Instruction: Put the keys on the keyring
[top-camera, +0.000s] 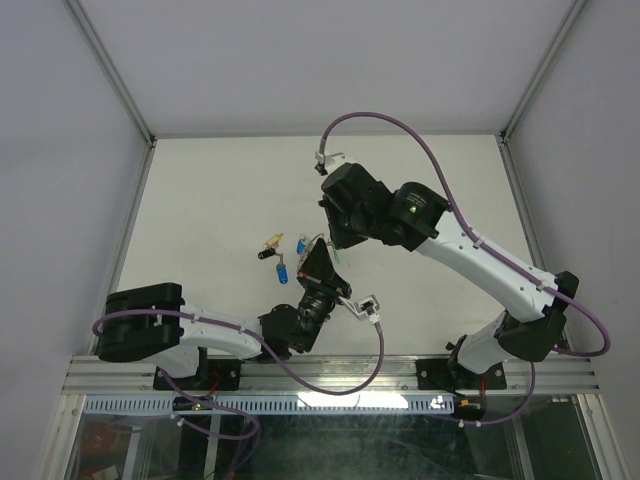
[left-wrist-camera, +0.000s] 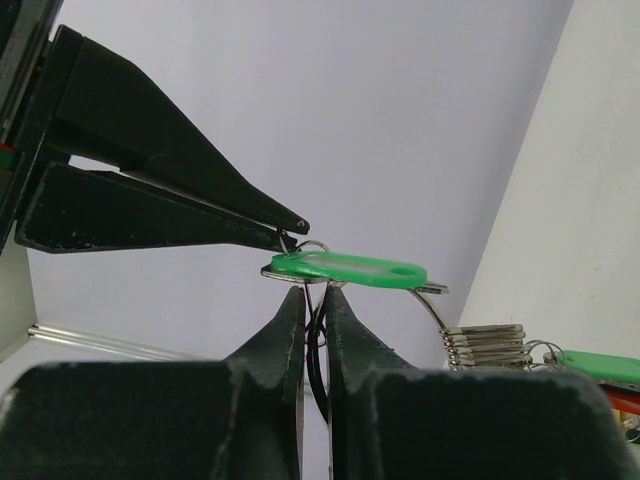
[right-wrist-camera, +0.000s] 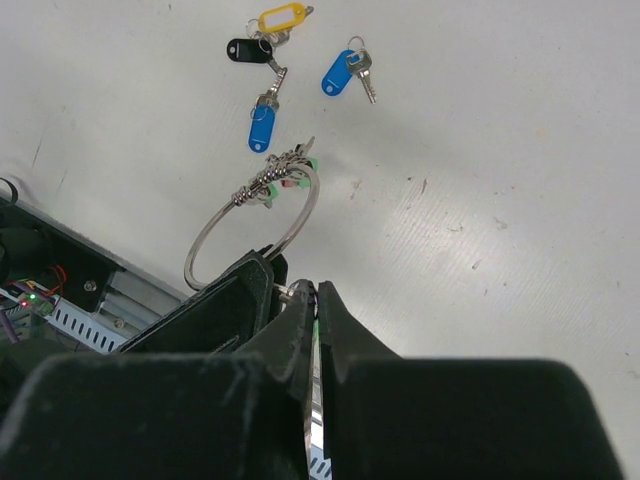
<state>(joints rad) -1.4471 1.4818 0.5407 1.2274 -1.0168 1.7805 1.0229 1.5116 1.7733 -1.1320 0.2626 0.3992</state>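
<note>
My left gripper is shut on the thin silver wire of the keyring, held up above the table. A green-capped key lies across the top of my left fingertips. My right gripper is shut on the thin wire loop of that green key, its tips meeting the left gripper's at the ring. In the right wrist view the keyring curves away with a bunch of keys threaded on it. Loose keys lie on the table: yellow, black and two blue.
From above, both grippers meet mid-table, the loose keys just to their left. The white table is walled by grey panels. An aluminium rail runs along the near edge with both arm bases.
</note>
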